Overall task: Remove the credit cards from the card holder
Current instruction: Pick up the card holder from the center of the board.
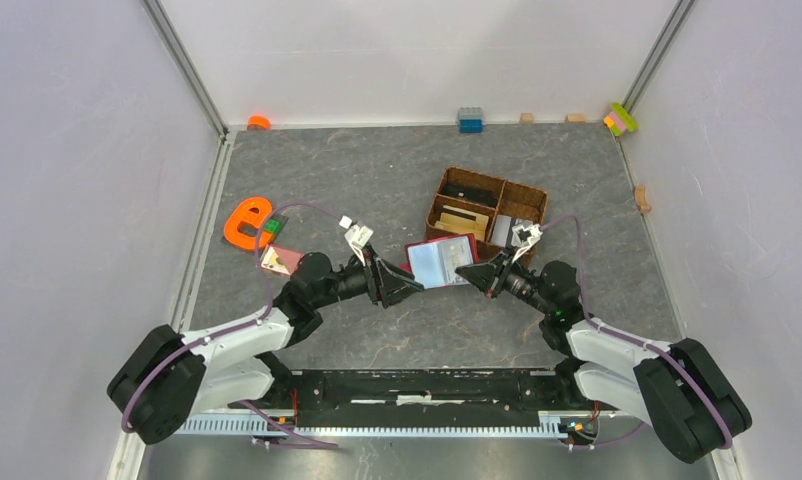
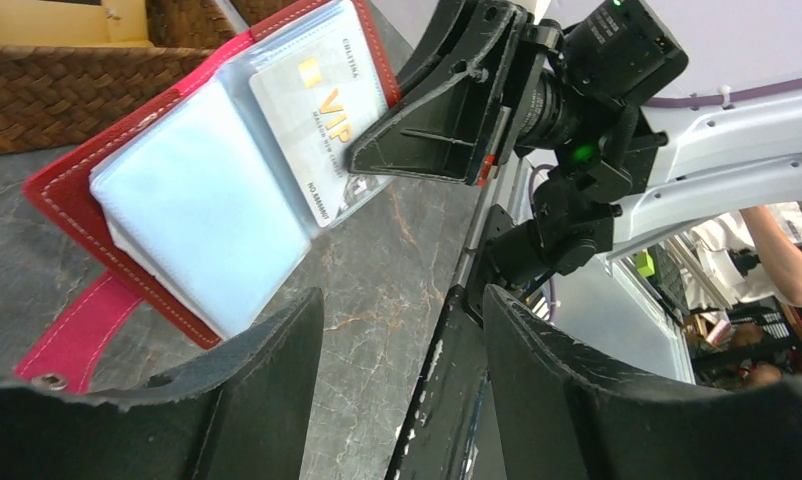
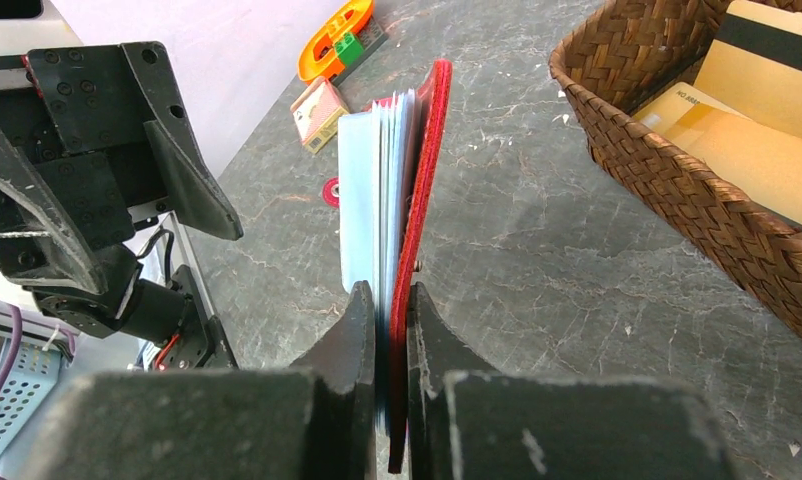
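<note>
Dark red leather marks the card holder, which lies open at the middle of the overhead view, just below and left of the wicker basket. The right hand is clamped on the holder's right edge. In the right wrist view, its fingers press together on the red cover and the bundle of clear sleeves, keeping the holder on edge over the grey surface. Whether its lower edge touches the surface cannot be told.

The left hand sits at the holder's left edge with its jaws apart and nothing between them. Only marbled surface and the black rail at its edge show in the gap in its own view.

In that same view the sleeves face the camera at upper left. No card shows in the pale blue nearer pocket, and a white-grey card marked VIP sits in the one beyond. A pink strap hangs from the holder at lower left.

Tan cards lie in the basket's compartments. An orange toy rests at the left of the overhead view.
</note>
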`<state>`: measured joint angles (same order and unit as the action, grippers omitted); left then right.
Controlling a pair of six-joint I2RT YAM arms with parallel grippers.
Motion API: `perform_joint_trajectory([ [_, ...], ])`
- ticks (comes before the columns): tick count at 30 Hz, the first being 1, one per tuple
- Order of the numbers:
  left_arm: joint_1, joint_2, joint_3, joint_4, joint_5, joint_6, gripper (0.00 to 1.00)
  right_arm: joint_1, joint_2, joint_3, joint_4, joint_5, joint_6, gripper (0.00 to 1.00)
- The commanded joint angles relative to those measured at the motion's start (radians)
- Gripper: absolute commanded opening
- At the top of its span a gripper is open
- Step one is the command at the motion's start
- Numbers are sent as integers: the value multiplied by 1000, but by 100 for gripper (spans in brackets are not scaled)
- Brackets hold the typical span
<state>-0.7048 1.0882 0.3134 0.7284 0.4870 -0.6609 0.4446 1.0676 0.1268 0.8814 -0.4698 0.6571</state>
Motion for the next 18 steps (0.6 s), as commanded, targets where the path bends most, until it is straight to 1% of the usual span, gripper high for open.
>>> perform_joint_trajectory([
  [1, -10, 23, 56, 59, 57, 44, 65, -1, -10, 16, 100, -21, 6, 0],
  [7, -10, 52, 79, 30, 58, 35, 65, -2, 4, 9, 154, -55, 30, 0],
  [13, -10, 56, 84, 16, 45, 38, 61, 6, 55, -5, 320, -125, 102, 0],
  [18, -10, 51, 84, 9, 37, 38, 57, 22, 71, -1, 351, -140, 106, 0],
])
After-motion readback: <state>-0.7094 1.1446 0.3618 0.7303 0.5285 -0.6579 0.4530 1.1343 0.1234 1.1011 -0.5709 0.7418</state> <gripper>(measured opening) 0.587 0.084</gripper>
